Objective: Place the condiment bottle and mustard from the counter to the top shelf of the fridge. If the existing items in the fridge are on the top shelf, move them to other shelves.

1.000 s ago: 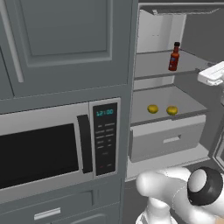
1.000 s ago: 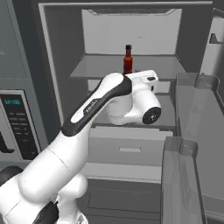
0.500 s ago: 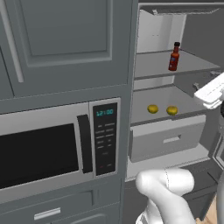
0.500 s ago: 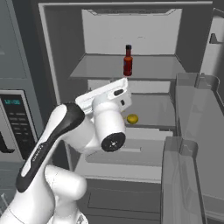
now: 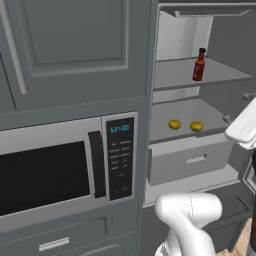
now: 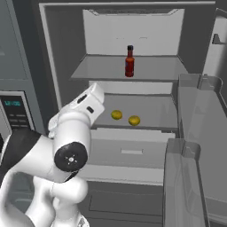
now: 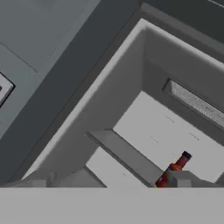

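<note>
Pale grey fingertips of the gripper [image 7: 111, 181] rise far apart at the foot of the hand view. Nothing lies between them, so the claw looks spread and empty. It hangs out in front of the open fridge [image 6: 62, 66], below and to the left of the top shelf [image 6: 102, 68] as the right base view has it, and well clear of that shelf.

The condiment bottle [image 6: 129, 61] stands upright on the top shelf, near the middle and towards its front edge, with its black cap up. That half of the placing looks done.

The existing items [image 6: 116, 115], two small yellow fruits, lie near each other but apart, one shelf below the top shelf and towards its front. Since they do not share the top shelf, I judge that nothing there needs moving aside.

What is left, by my reckoning, is the mustard. It has yet to be fetched from the counter and set on the top shelf, where there is bare room on either side of the condiment bottle. About half the work remains, and the empty claw is free to start on it.
</note>
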